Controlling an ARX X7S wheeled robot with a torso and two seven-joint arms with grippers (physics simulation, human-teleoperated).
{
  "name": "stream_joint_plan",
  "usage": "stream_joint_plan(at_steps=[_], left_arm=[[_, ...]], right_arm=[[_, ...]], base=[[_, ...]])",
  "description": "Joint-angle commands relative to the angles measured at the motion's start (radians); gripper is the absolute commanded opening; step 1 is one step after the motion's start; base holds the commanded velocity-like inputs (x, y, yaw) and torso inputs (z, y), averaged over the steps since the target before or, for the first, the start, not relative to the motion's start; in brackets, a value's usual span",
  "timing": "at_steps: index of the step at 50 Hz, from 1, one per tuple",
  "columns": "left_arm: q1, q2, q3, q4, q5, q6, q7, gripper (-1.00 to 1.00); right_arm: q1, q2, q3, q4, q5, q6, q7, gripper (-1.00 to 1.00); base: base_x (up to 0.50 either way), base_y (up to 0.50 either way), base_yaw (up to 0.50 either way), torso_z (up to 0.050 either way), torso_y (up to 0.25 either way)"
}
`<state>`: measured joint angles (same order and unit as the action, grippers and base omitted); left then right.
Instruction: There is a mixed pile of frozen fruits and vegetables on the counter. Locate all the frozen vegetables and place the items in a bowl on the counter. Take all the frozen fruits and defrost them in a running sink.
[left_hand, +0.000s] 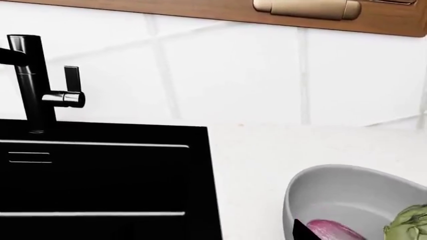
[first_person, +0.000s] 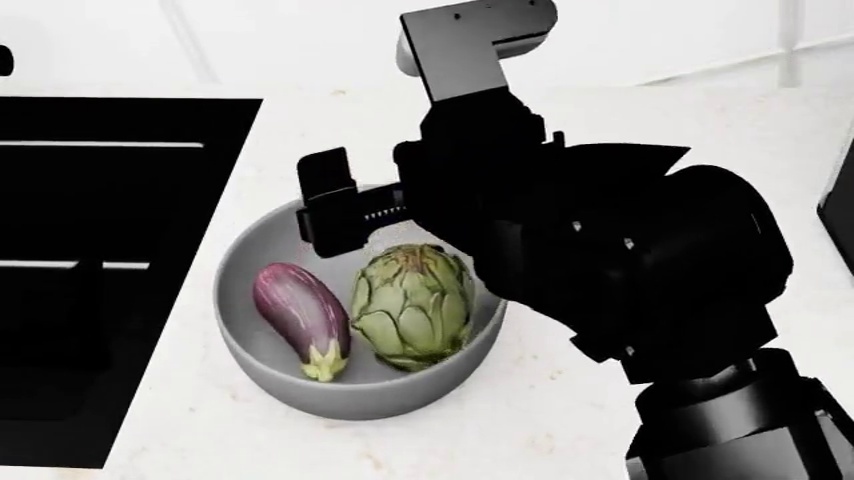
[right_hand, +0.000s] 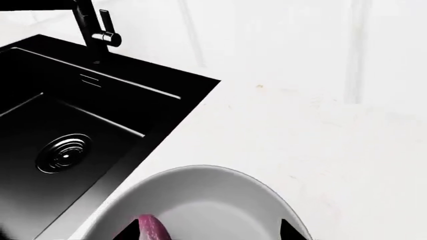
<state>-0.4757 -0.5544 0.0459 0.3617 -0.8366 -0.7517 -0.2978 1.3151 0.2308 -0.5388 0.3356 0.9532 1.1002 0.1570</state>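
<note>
bowl (first_person: 274, 385): grey, sitting on the white desk (first_person: 641, 110) just beside the sink, both veg inside it
eggplant (first_person: 302, 315): lying in the bowl's sink-side half, stem cap pointing twd me, touching or nearly touching the artichoke
artichoke (first_person: 412, 303): in the bowl too, right next to the eggplant, upright-ish, leaf tips up
sink (first_person: 94, 250): black basin, ribbed metal drain seen in the r wrist view, dark faucet at the back wall
fruit: banana + kiwi half not in any view rn
my hand (first_person: 334, 200): one black hand hangs over the bowl's far rim, above the veg, not touching them afaict. a dark finger pokes out over the rim, but can't tell if the fingers are spread or pressed together, nothing seen pinched. also can't say for sure which arm it belongs to, arm bulk hides most of it in the head view
wrist views: both look across the counter twd the back wall, only dark finger tips at the edge
</note>
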Motion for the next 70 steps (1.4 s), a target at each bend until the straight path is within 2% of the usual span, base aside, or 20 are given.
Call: stream_joint_plan(at_steps=[1,9,13,14,15,16,23,32,53,70], left_arm=[[-0.006,-0.006,-0.008,0.002,-0.01,-0.003,-0.002,1.0],[-0.032,-0.018,-0.026,0.033,-0.056,-0.052,-0.036,1.0],[-0.058,-0.016,-0.03,0.032,-0.07,-0.073,-0.057,1.0],[-0.069,-0.015,-0.032,0.049,-0.089,-0.094,-0.072,1.0],[-0.08,-0.023,-0.058,0.052,-0.171,-0.154,-0.09,1.0],[-0.086,-0.029,-0.062,0.078,-0.187,-0.171,-0.107,1.0],[-0.148,-0.039,-0.073,0.069,-0.212,-0.204,-0.144,1.0],[-0.13,-0.036,-0.09,0.096,-0.241,-0.206,-0.162,1.0],[-0.105,-0.043,-0.088,0.08,-0.223,-0.182,-0.147,1.0],[-0.092,-0.043,-0.075,0.057,-0.194,-0.158,-0.132,1.0]], right_arm=[[-0.009,0.056,0.106,-0.177,0.072,0.015,0.096,1.0],[-0.229,0.184,0.228,-0.476,0.164,-0.005,0.208,1.0],[-0.344,0.236,0.353,-0.643,0.264,-0.025,0.309,1.0],[-0.363,0.262,0.369,-0.687,0.282,-0.017,0.323,1.0],[-0.395,0.282,0.395,-0.72,0.297,-0.023,0.337,1.0],[-0.392,0.313,0.375,-0.733,0.305,0.017,0.339,1.0],[-0.537,0.352,0.45,-0.84,0.318,-0.053,0.338,1.0],[-0.603,0.4,0.506,-0.886,0.372,-0.05,0.384,1.0],[-0.654,0.405,0.523,-0.881,0.343,-0.091,0.373,1.0],[-0.715,0.428,0.568,-0.924,0.365,-0.104,0.432,1.0]], base=[[0.0,0.0,0.0,0.0,0.0],[0.0,0.0,0.0,0.0,0.0],[0.0,0.0,0.0,0.0,0.0],[0.0,0.0,0.0,0.0,0.0],[0.0,0.0,0.0,0.0,0.0],[0.0,0.0,0.0,0.0,0.0],[0.0,0.0,0.0,0.0,0.0],[0.0,0.0,0.0,0.0,0.0],[-0.13,0.27,0.0,0.0,0.0],[-0.39,0.41,0.0,0.0,0.0]])
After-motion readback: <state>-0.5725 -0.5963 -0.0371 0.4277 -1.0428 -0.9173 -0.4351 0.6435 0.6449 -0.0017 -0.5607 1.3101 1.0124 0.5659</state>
